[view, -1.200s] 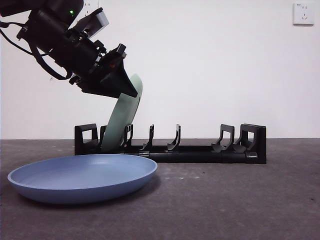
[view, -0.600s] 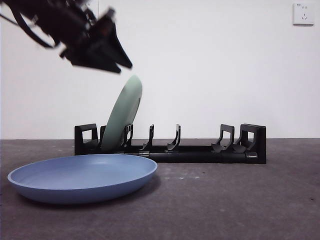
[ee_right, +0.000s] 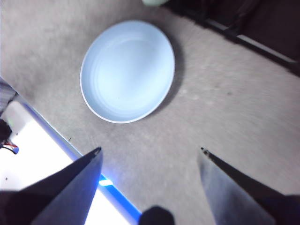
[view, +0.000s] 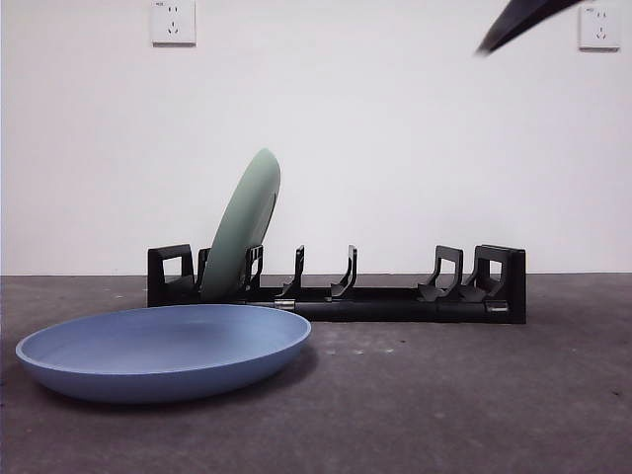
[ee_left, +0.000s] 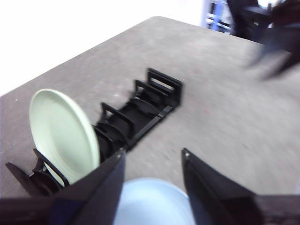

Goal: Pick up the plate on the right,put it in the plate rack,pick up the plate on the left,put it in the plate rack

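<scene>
A pale green plate stands on edge, leaning in the left end of the black plate rack, with nothing holding it. On the table in front lies a blue plate. The left wrist view looks down on the green plate, the rack and the blue plate; my left gripper hangs open and empty above them. High over the table my right gripper is open and empty, with the blue plate lying ahead of it. A black gripper tip shows at the front view's top right.
Several free slots of the rack lie to the right of the green plate. The table's near edge runs close by the blue plate. The other arm shows blurred beyond the rack's far end. Two wall sockets hang behind.
The arm that held the green plate let go and rose out of the front view at the upper left. The plate stays leaning in the rack. A black tip appeared at the top right.
</scene>
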Tool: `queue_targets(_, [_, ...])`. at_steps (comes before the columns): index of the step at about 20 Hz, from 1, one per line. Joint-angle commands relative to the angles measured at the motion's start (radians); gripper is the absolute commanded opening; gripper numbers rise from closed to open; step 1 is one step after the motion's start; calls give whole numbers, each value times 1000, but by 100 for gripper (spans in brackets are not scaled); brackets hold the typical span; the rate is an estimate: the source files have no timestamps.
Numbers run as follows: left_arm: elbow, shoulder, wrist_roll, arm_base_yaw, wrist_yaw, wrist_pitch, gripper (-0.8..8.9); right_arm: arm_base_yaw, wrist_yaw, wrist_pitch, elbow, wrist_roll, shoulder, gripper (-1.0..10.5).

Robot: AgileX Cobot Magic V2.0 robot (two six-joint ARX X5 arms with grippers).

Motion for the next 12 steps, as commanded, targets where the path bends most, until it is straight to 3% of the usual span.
queue_targets(1, [0,-93,98,-22,3,-114,293,42,-2,64,-10,32,101,343])
queue_targets(7, [0,-203,259,-45,-69,-400,293,154,96,192,-10,84,379,343])
queue_targets(12, [0,-195,318,-45,-183,-507,293,195,125,295,-10,142,515,343])
